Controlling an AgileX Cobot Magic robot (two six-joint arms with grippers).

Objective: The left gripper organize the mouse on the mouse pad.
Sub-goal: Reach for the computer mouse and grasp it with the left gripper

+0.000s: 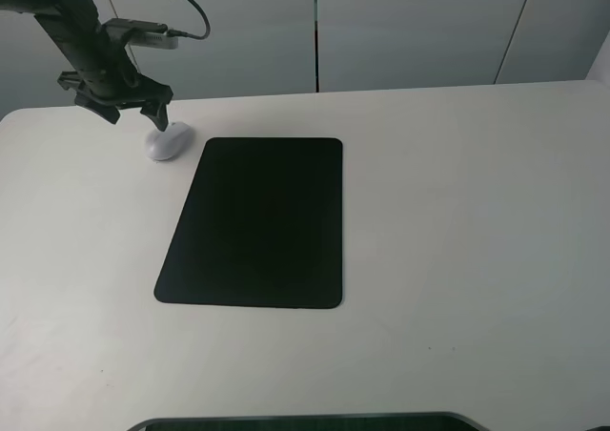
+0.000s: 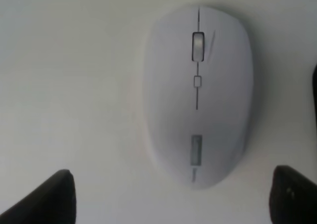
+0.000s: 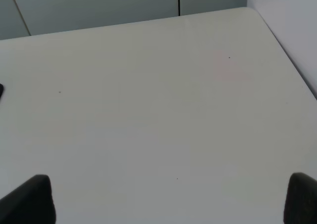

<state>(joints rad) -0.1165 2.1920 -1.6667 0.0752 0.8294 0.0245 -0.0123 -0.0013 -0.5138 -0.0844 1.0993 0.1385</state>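
The white mouse (image 1: 169,142) lies on the white table just off the far left corner of the black mouse pad (image 1: 257,223), not on it. My left gripper (image 1: 134,116) hovers over and slightly behind the mouse, open, fingers spread. In the left wrist view the mouse (image 2: 198,95) fills the middle with its grey scroll wheel showing, and the left gripper (image 2: 171,199) has one dark fingertip (image 2: 47,199) well off to one side and the other past the mouse's opposite flank, neither touching it. The right gripper (image 3: 168,199) is open over bare table, out of the exterior view.
The table's far edge (image 1: 315,92) meets a grey panelled wall close behind the mouse. A dark curved object (image 1: 305,421) pokes in at the near edge. In the right wrist view the table's corner (image 3: 252,13) is near a side wall.
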